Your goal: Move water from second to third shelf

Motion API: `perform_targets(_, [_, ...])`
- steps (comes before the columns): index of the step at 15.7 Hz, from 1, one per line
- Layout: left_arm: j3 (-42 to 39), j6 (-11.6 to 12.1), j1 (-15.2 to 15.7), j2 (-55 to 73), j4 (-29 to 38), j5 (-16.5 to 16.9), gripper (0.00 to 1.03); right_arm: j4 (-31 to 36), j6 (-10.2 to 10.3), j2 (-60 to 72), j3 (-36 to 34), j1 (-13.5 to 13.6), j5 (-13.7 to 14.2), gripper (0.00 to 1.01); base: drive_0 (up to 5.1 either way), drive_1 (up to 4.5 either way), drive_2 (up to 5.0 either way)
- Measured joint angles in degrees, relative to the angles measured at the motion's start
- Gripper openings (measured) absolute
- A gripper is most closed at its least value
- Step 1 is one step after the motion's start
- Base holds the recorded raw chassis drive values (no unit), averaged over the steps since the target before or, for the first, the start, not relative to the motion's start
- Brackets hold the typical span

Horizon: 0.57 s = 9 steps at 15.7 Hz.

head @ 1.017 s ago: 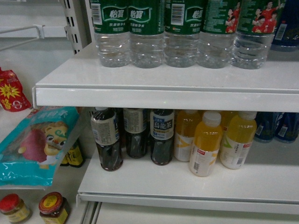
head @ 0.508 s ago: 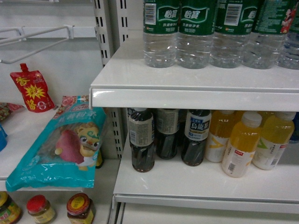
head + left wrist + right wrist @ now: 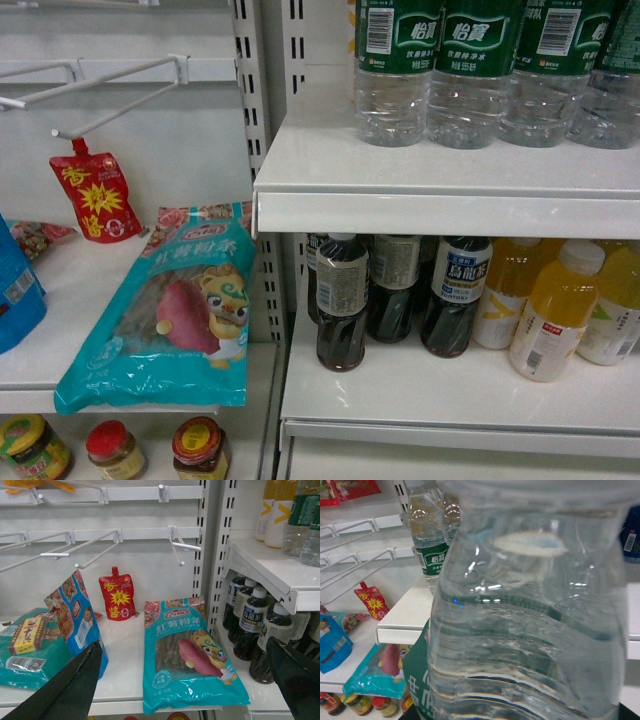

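Water, in a clear ribbed plastic bottle with a dark green wrap label, fills the right wrist view, so near the camera that the right tool probably grips it, though its jaws are hidden and this cannot be confirmed. The left tool hangs spread and empty over the side shelf.

To do the carry well, the robot should keep the bottle upright, clear the white shelf's front edge before changing height, and set it down on bare board away from its neighbours.

Head view count: four green-labelled water bottles along the upper shelf, three dark tea bottles and three yellow juice bottles below, one teal snack bag, one red pouch, three jars.
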Motion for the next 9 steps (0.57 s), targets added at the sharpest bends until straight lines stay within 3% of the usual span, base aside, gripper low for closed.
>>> perform_targets(5, [0.0, 0.0, 0.0, 0.0, 0.0, 0.0, 0.98, 0.0, 0.0, 0.0, 0.0, 0.0, -0.2, 0.41, 0.0, 0.00, 0.0])
perform_targets(7, [0.0, 0.0, 0.0, 0.0, 0.0, 0.0, 0.98, -1.3, -1.6, 2.6, 1.5, -0.2, -0.2, 0.41, 0.0, 0.00, 0.0])
perform_targets(9, [0.0, 0.0, 0.0, 0.0, 0.0, 0.0, 0.98, 5.8, -3.6, 9.9, 4.7, -0.6, 0.9, 0.41, 0.0, 0.00, 0.0])
